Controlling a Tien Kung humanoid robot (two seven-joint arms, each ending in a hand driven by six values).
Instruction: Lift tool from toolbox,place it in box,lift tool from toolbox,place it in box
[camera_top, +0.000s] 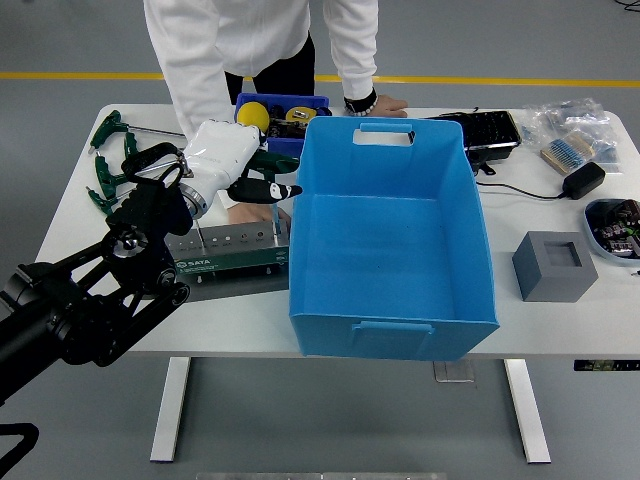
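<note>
Steel, thin and stiff, the tool (199, 233) stands in the toolbox (228, 250); my left hand (232, 165) holds it, fingers curled around the green handle above its slim, light shaft.

A white rectangular table (560, 325) on two white legs (170, 408) stands on a smooth grey floor (80, 40), seen from above under even, flat indoor lighting that casts only soft shadows beneath the tabletop. A yellow line (520, 81) painted on the floor runs straight across the scene behind the table's far edge, interrupted by a person in a white long-sleeved top (230, 40) standing there. The floor in front of the table is the same plain grey, and no walls or windows fall within view.
</note>
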